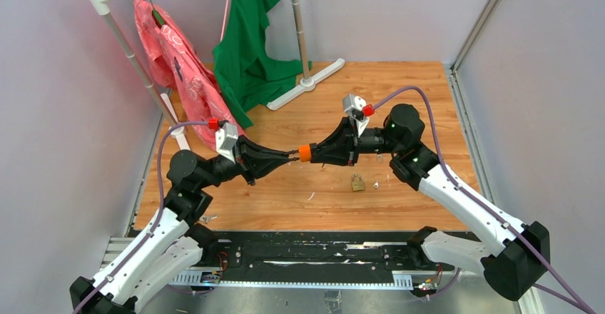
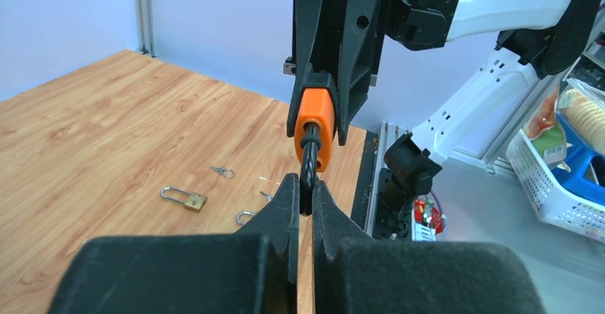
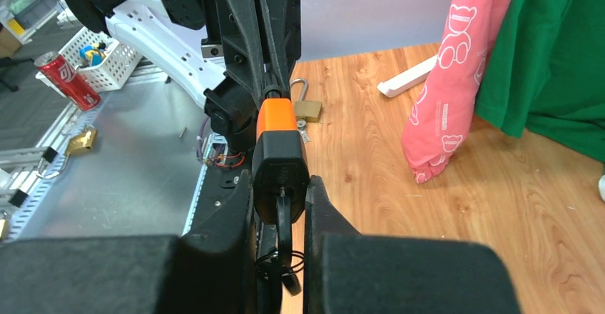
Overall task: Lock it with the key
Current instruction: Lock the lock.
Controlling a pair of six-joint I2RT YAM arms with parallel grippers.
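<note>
An orange and black padlock [image 1: 305, 153] hangs in the air between both arms above the wooden table. My left gripper [image 1: 292, 157] is shut on its black shackle [image 2: 308, 175]. My right gripper [image 1: 317, 152] is shut on the lock's black body [image 3: 280, 170]. The orange end [image 3: 275, 116] points toward the left gripper [image 3: 270, 78]. A black key [image 3: 284, 221] sits in the keyhole with a key ring [image 3: 282, 265] hanging between my right fingers. In the left wrist view the right gripper [image 2: 317, 125] holds the orange body [image 2: 316, 125] from above.
A small brass padlock [image 1: 357, 183] lies on the table below the right gripper, also in the left wrist view [image 2: 185, 199]. A loose key [image 2: 222, 171] and another shackle [image 2: 245, 218] lie near it. A clothes rack with pink [image 1: 184, 71] and green [image 1: 250, 43] garments stands at the back left.
</note>
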